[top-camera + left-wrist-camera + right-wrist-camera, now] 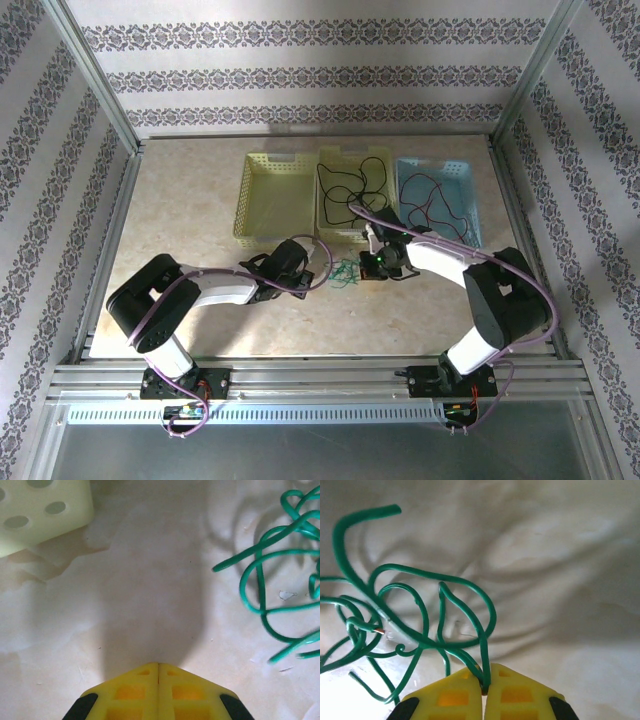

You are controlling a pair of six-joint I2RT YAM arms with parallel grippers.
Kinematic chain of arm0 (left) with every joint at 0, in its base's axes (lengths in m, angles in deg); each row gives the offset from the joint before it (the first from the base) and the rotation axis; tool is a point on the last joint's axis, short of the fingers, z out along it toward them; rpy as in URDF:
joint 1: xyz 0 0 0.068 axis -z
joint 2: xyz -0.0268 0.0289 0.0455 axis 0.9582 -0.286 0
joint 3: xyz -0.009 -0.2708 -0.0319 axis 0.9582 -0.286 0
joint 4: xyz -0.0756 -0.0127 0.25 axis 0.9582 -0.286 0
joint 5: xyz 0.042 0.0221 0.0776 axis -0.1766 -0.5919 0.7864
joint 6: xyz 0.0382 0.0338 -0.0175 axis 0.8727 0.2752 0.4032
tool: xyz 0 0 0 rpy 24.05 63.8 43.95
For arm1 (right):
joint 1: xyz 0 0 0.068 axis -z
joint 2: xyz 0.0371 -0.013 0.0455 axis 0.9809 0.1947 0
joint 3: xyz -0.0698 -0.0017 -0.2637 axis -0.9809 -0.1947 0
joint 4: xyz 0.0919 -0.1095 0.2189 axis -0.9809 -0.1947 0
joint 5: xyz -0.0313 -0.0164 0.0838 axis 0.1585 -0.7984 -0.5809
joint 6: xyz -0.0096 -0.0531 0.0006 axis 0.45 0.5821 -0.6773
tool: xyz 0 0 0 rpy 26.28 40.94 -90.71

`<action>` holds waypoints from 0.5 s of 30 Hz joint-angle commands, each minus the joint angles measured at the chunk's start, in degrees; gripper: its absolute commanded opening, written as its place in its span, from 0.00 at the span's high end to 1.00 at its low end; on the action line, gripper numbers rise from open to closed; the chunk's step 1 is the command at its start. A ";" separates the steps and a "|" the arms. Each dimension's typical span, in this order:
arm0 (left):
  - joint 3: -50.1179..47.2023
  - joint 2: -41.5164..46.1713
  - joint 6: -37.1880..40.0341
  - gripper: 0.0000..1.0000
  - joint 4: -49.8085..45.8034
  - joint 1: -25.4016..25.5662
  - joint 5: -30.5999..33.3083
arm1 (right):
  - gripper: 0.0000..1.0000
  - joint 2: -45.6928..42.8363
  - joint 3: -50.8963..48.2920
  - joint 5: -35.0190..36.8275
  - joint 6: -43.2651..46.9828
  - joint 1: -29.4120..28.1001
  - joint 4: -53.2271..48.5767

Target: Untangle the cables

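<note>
On the tabletop (200, 200), just in front of the middle basket (340, 152), the green cable tangle (345, 276) lies loose. Right fingers (520, 682) closed, pinching one green strand. Left fingers (130, 680) closed, empty, near the tangle's left. Black cable (385, 170) sits inside that basket.

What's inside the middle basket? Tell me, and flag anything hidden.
A black cable lies in loose loops inside the middle basket. Its near right corner is covered by the right arm, so anything lying there cannot be seen.
</note>
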 commanded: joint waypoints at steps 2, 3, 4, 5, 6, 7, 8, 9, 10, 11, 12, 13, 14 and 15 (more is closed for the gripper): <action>-1.05 0.08 -0.53 1.00 -1.45 -1.16 0.83 | 1.00 -1.43 -1.97 2.01 -1.77 0.78 -0.61; -1.05 0.59 -0.09 1.00 -0.98 -1.17 -0.16 | 1.00 -1.67 -2.25 1.60 -1.77 0.76 -0.31; -1.09 1.28 0.43 1.00 -0.46 -1.17 -1.62 | 1.00 -2.03 -2.43 1.31 -1.63 0.72 -0.11; -1.25 2.27 1.30 0.95 0.35 -1.13 -4.07 | 1.00 -2.34 -2.67 0.98 -1.66 0.72 0.11; -1.24 3.27 2.29 0.87 1.18 -1.08 -6.95 | 1.00 -2.53 -2.80 0.86 -1.69 0.61 0.16; -1.10 4.08 2.95 0.81 1.71 -1.02 -9.11 | 1.00 -2.69 -2.89 0.73 -1.60 0.58 0.16; -0.73 4.93 3.73 0.74 1.91 -0.91 -11.20 | 1.00 -2.72 -2.90 0.43 -1.44 0.51 0.16; -0.16 5.52 4.34 0.67 1.98 -0.77 -13.04 | 1.00 -2.76 -2.90 0.24 -1.49 0.43 0.23; 0.49 5.76 4.82 0.61 2.17 -0.69 -14.39 | 1.00 -2.80 -2.98 0.09 -1.41 0.41 0.32; 1.25 5.71 5.19 0.54 2.42 -0.56 -15.69 | 1.00 -2.87 -2.98 -0.16 -1.36 0.32 0.41; 2.45 5.31 5.66 0.48 2.73 -0.47 -17.11 | 1.00 -2.89 -3.06 -0.30 -1.35 0.19 0.50; 3.50 4.63 6.04 0.47 2.69 -0.31 -17.91 | 1.00 -2.98 -3.12 -0.52 -1.42 0.15 0.65; 5.01 3.57 6.32 0.46 2.50 -0.13 -18.51 | 1.00 -2.98 -3.16 -0.79 -1.35 0.08 0.69; 6.49 2.19 6.69 0.47 2.40 0.05 -19.02 | 1.00 -3.06 -3.16 -0.92 -1.44 -0.02 0.69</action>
